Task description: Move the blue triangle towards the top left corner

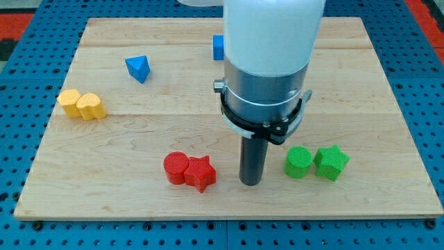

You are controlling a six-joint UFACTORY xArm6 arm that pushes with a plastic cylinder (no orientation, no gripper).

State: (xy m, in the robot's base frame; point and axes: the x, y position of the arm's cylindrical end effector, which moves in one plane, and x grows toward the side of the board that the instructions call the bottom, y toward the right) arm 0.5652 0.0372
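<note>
One blue triangle [138, 68] waits near the top left corner; my tip [250, 182], jawless, near the bottom edge, should push from its lower right.

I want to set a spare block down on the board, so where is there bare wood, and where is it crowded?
Bare wood lies at the view's top left, above the blue triangle and the two yellow blocks, and at the view's right, above the green blocks. The bottom middle is crowded: my tip stands between the red star and the green cylinder.
</note>
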